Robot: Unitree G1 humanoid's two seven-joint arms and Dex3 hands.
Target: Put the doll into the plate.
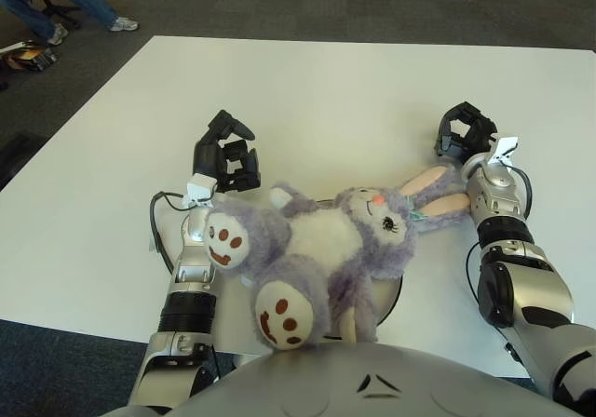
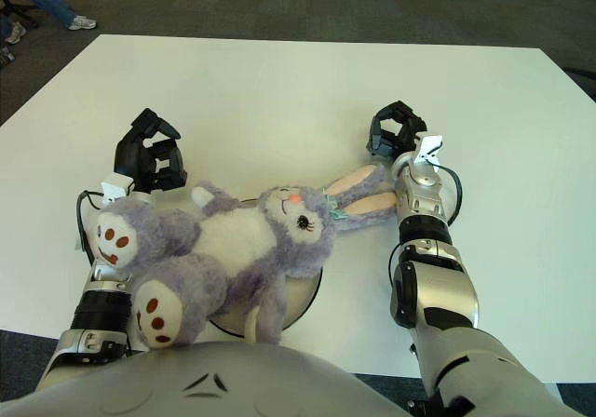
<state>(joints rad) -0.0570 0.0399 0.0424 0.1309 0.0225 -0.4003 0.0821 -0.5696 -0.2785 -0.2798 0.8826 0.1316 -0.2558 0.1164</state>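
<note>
Left eye view: the doll (image 1: 321, 254) lies sprawled across the plate (image 1: 391, 301) on the white surface (image 1: 354, 91), legs overhanging. The left robot hand (image 1: 226, 156) and right robot hand (image 1: 464, 131) are curled, holding nothing. The overhanging weight could tip it off.

No writing, label, brand or number can be read anywhere here. The small white tags at the wrists of the left hand (image 1: 224, 163) and right hand (image 1: 464, 133) show nothing legible.
</note>
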